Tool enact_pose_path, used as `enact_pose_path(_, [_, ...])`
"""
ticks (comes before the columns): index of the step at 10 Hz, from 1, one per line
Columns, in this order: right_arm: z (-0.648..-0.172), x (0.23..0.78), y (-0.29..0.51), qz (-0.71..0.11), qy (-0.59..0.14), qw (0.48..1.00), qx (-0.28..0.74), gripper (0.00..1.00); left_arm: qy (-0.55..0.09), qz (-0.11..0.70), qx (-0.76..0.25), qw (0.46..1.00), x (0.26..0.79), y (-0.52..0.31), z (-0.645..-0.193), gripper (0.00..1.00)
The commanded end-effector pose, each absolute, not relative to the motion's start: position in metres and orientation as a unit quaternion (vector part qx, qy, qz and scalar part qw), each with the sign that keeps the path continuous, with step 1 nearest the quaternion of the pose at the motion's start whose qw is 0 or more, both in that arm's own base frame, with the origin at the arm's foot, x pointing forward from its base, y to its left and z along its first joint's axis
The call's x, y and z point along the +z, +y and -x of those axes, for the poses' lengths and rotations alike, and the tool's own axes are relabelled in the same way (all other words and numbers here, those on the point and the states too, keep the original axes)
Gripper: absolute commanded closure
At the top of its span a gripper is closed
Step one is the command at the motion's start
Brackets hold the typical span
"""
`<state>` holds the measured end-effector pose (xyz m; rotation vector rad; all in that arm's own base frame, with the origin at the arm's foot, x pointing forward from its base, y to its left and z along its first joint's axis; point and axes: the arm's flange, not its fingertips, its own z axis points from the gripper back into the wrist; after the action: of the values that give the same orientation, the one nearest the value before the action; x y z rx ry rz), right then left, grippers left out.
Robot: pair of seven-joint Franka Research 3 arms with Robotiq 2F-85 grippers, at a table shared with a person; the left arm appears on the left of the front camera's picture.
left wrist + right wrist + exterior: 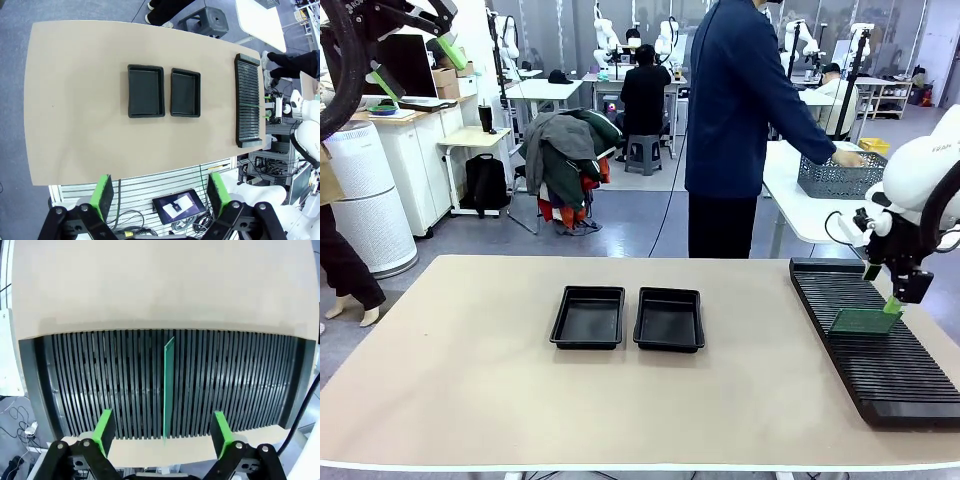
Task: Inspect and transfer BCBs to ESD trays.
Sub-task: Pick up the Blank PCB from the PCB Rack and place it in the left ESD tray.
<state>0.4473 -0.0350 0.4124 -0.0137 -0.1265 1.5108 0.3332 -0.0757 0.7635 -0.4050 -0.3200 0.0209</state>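
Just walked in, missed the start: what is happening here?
The right gripper hangs open over the slotted rack, fingers either side of the one PCB standing in it, not gripping. The left gripper is open, high above the table. Both ESD trays lie empty. The person behind reaches into a mesh basket.

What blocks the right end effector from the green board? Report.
Nothing visible. The thin green circuit board stands upright in the long black slotted rack, centred ahead of the open right end effector.

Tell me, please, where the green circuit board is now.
In the front view the circuit board stands on edge in the slotted rack at the table's right side, just under the open right gripper.
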Motion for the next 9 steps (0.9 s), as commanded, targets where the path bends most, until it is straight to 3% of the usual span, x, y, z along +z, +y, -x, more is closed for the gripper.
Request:
enact_pose_path(1, [-0.452,0.393,-0.038,0.019,-0.045,0.728,0.684,0.0,-0.158,0.199,0.006,0.967,0.762,-0.075,-0.333,0.0])
enact_pose_path(9, [-0.459,0.366,-0.05,0.004,-0.059,0.729,0.682,0.0,-0.158,0.199,0.006,0.967,0.762,-0.075,-0.333,0.0])
